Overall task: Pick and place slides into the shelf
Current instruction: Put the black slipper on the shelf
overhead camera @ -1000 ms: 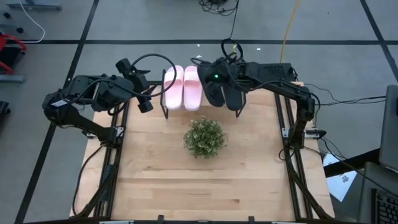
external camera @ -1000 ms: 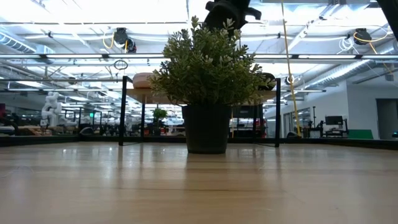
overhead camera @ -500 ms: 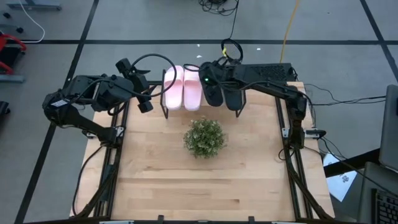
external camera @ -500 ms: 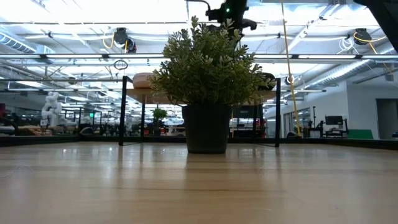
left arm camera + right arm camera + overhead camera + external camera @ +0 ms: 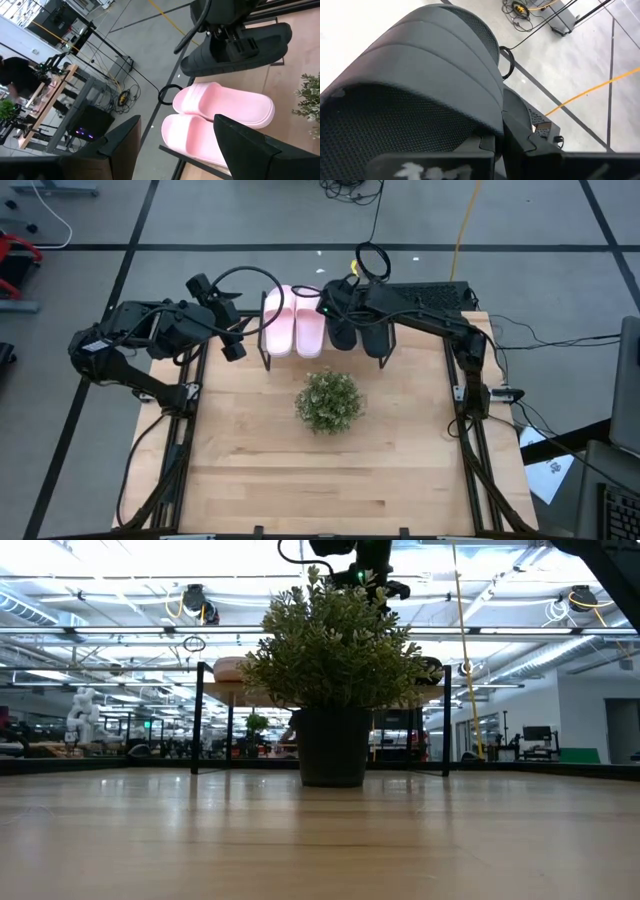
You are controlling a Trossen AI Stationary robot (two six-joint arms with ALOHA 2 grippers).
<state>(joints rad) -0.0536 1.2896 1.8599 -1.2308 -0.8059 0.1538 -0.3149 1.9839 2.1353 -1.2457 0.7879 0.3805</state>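
Right end effector [image 5: 335,313] farther left now

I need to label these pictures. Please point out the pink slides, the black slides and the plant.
pink slides [image 5: 293,323], high view, on the straps.
black slides [image 5: 260,42], left wrist view, on the sole's side.
plant [image 5: 328,401], high view, middle of leaves.

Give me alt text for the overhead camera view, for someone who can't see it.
Seen from above, a small shelf at the table's far edge holds two pink slides and two black slides. The right claw, shut, is over the black pair; the left claw waits open beside the shelf. A potted plant stands mid-table.
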